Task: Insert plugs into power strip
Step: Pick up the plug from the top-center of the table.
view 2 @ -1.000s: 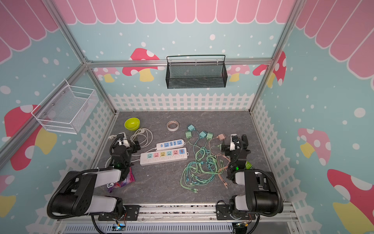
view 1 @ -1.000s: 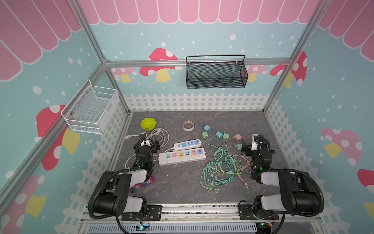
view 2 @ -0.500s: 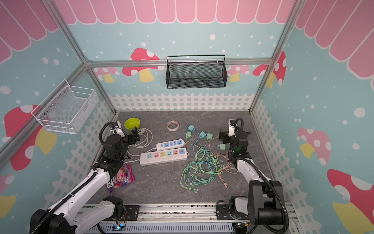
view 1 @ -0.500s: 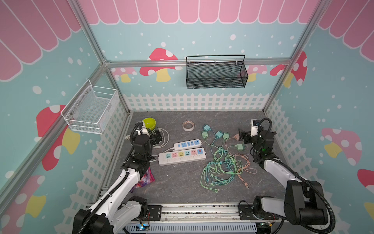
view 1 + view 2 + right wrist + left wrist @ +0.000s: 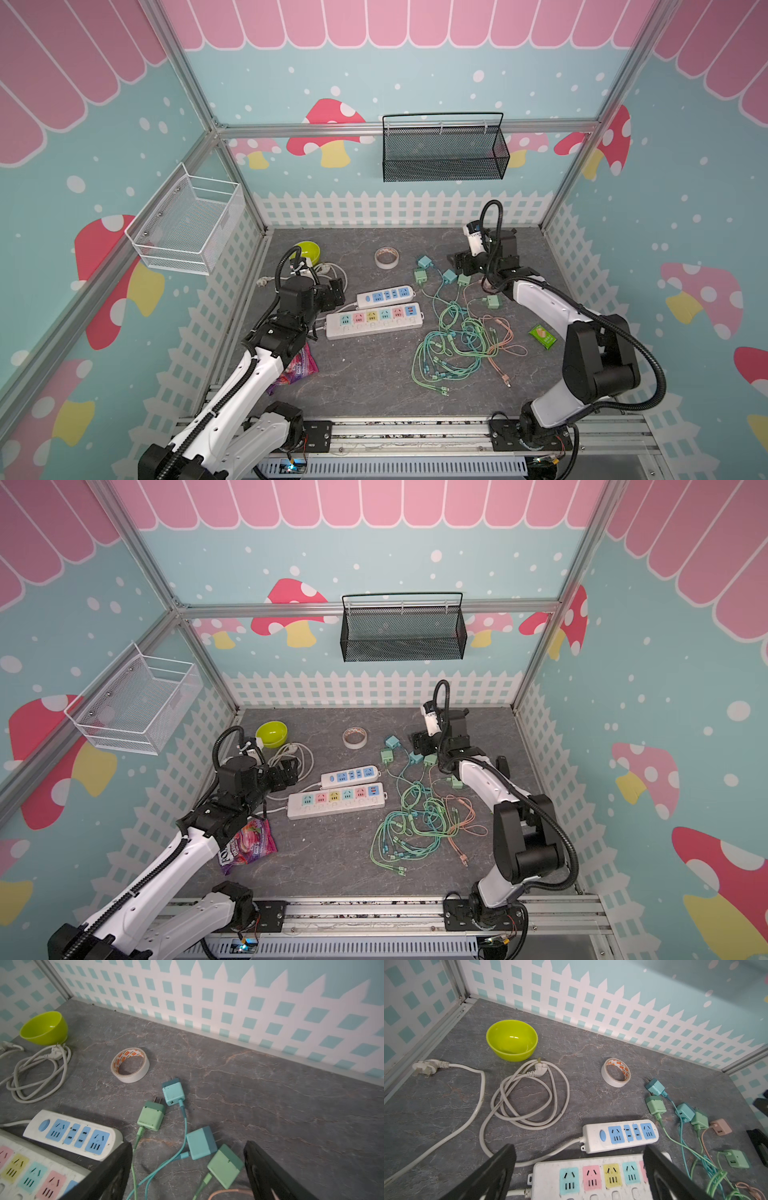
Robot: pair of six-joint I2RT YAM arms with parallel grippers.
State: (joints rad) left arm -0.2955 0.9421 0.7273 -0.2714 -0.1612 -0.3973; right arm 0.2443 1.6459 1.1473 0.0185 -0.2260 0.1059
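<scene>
Two white power strips lie mid-table: a long one with coloured sockets and a shorter blue-socket one. Loose plugs lie to their right: teal, mint, teal, mint, mint and pink. My left gripper hangs open over the long strip's left end, holding nothing. My right gripper hangs open above the near teal and mint plugs, empty.
Tangled thin cables spread right of the strips. Coiled white cords, a green bowl and a tape roll lie at the back. A snack packet sits under my left arm, a green packet near the right.
Both arms have unfolded from the front and reached out over the table, the left toward the strips' left end, the right toward the plugs. Nothing has been picked up.
</scene>
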